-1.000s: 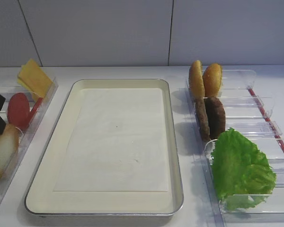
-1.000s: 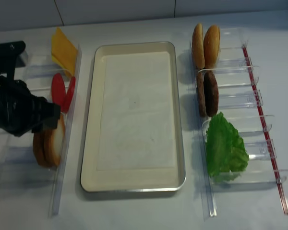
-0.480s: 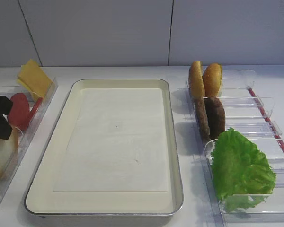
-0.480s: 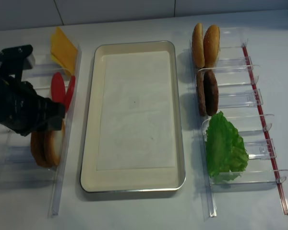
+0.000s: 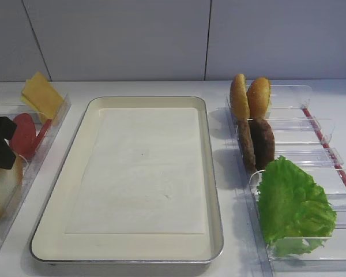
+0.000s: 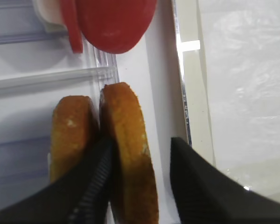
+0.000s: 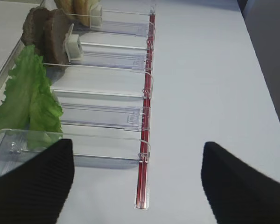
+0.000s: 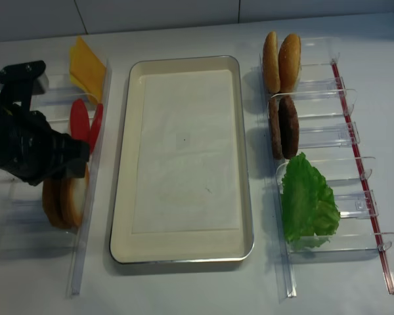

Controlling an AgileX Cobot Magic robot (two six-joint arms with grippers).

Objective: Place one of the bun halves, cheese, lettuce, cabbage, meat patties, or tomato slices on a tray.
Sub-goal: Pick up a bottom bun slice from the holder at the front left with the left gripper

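L gripper [image 6: 139,179] sits w/ its jaws either side of the bun half [image 6: 128,154] nearest the tray [image 8: 121,197], not yet gripping it as it stands on edge in the left clear holder [image 8: 82,249], beside a 2nd bun [image 6: 70,135] & below the tomato slices [image 6: 114,23]. R gripper [image 7: 135,186] hangs w/ jaws wide apart, holding nothing, by the lettuce [image 7: 30,100]; tray bare.

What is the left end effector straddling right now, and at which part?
The left end effector straddles the bun half nearer the tray, one finger on each flat face, near its top edge. It does not look gripped yet, and the bun half has not left its holder.
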